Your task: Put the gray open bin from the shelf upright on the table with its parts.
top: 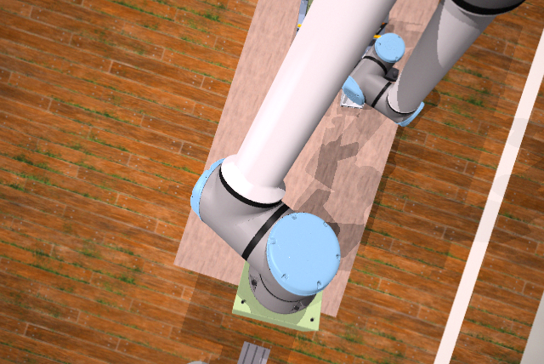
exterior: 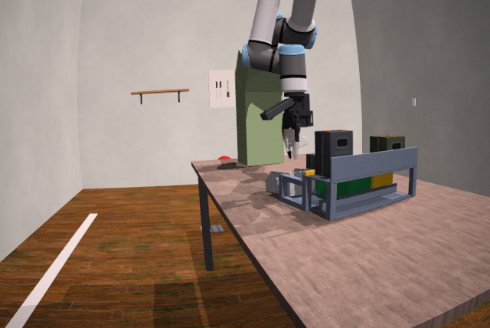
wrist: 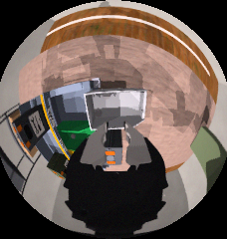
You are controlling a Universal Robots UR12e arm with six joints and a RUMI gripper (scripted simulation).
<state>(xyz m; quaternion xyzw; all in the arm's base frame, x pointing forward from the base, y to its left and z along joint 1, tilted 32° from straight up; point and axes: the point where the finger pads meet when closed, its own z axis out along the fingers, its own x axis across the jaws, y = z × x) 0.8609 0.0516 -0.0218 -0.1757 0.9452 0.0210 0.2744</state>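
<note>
- The gripper [exterior: 292,155] [wrist: 115,121] is poised above the bin area with its fingers parted by a narrow gap; nothing is held. If a descent is made off line with the rim, or with too small a gap, the wall may be struck instead of straddled. The fingers are tapered, smooth and gray; the housing is black and angular.
- The gray open bin [top: 352,103] [exterior: 272,182] [wrist: 115,109] is located at the near end of the shelf, below the fingertips. No parts can be made out inside. If it is gripped by one wall only, tipping and spilling may be caused by the off-centre weight. Its walls are thin and flared, with a pale rim.
- The shelf [top: 303,13] [exterior: 374,164] [wrist: 69,97] is a blue-gray frame of square posts and flat panels. The bin may be snagged on it if sideways travel is begun before the lift is complete.
- The green bin [exterior: 356,186] [wrist: 76,134] and the tall dark box [exterior: 334,154] may be knocked by a lateral swing. The box is matt and square-edged, with orange marks on top.
- The table [top: 193,246] [exterior: 376,245] [wrist: 168,100] is wood-grained and pinkish. Release above its surface may cause the bin to drop and tilt.
</note>
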